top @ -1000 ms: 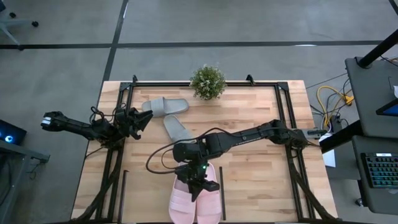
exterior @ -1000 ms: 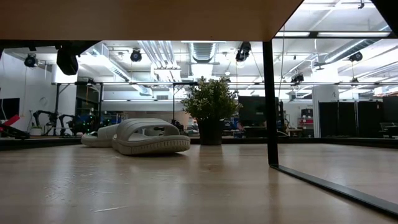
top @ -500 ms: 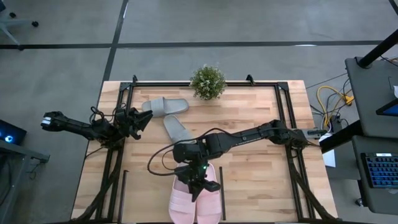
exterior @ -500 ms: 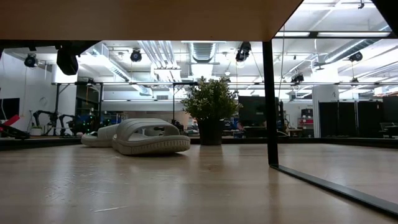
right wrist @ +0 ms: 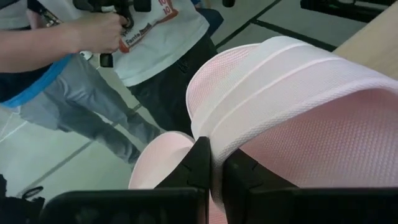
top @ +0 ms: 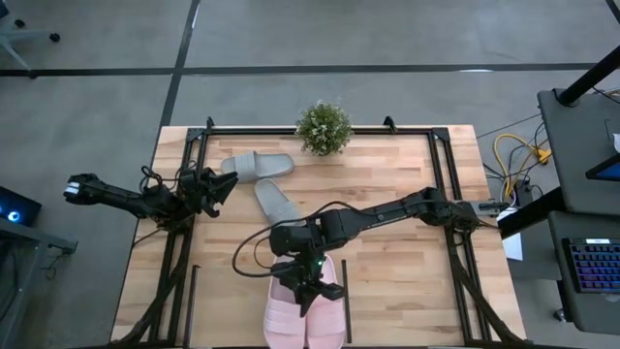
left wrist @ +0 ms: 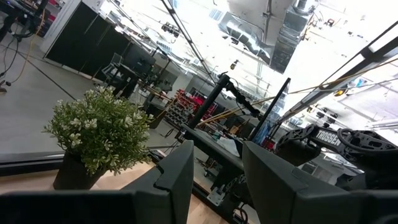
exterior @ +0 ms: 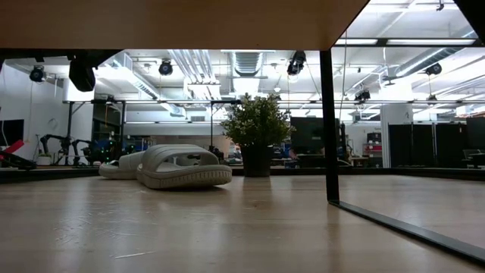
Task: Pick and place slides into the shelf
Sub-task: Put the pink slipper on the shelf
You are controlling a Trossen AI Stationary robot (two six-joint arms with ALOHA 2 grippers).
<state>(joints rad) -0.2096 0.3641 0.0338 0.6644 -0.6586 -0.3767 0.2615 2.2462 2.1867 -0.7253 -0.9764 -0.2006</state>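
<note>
Two pale pink slides (top: 305, 318) lie side by side at the table's near edge, between two thin black bars of the shelf (top: 348, 310). My right gripper (top: 312, 289) is over them, shut on one slide's strap. Two grey-green slides (top: 258, 165) (top: 277, 200) rest sole down on the far left part of the table; the low view shows them (exterior: 184, 167) but not the pink pair. My left gripper (top: 221, 184) waits open beside the grey-green slides, touching nothing. My right gripper holds a pale pink slide by the edge of its wide strap (right wrist: 225, 132), pinched between the two fingers (right wrist: 196, 163). The fingers come from the table's far side, slanting down, and lie across the strap's edge. Whether the slide is lifted does not show.
A potted plant (top: 324, 127) stands at the far edge. Black frame bars run along the left and right sides of the table, and one black upright (exterior: 327, 121) shows in the low view. A person (right wrist: 124, 37) stands beyond the near edge. Bare wood lies right of centre (top: 397, 262).
</note>
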